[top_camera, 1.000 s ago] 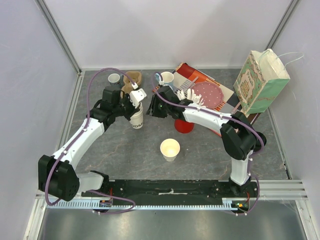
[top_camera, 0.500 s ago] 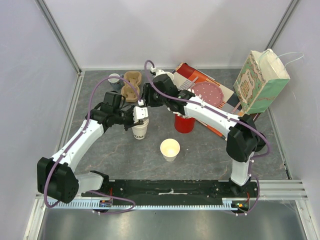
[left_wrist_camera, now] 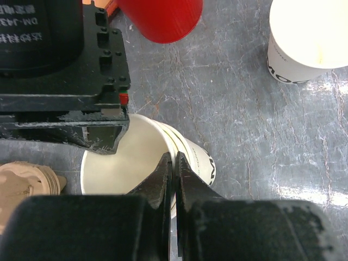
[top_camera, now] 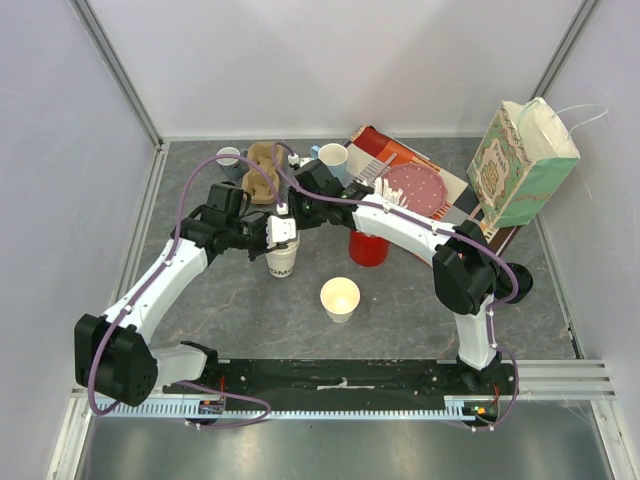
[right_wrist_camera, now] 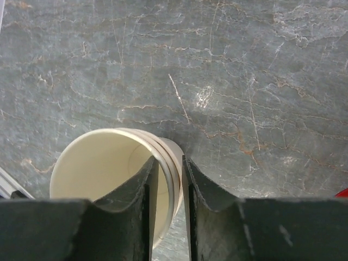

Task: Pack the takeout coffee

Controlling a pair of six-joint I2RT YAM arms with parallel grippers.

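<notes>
Both pairs of jaws pinch the rim of one stack of nested paper cups [top_camera: 283,257]. The left gripper [left_wrist_camera: 172,164] has its fingers pressed almost together, with only the thin cup wall between them. The right gripper [right_wrist_camera: 168,163] has its fingers a narrow gap apart, with the stacked rims caught in that gap.

Seen from above, the stack is left of the table's [top_camera: 410,310] centre. The left arm reaches it from 9 o'clock and the right arm from 1 o'clock. The stack is cream-white and open-topped, with dark lettering on its side, and it leans. Whether its base touches the table cannot be told.

A second paper cup [top_camera: 339,298], also open-topped, stands upright at 4 o'clock from the stack, apart from it. A red cup [top_camera: 368,250] stands at 3 o'clock from the stack. A tan cardboard cup carrier [top_camera: 264,165] lies at 12 o'clock, near the back edge, with a mug [top_camera: 333,156] to its right. A green patterned paper bag [top_camera: 525,160] stands at the table's far right.
</notes>
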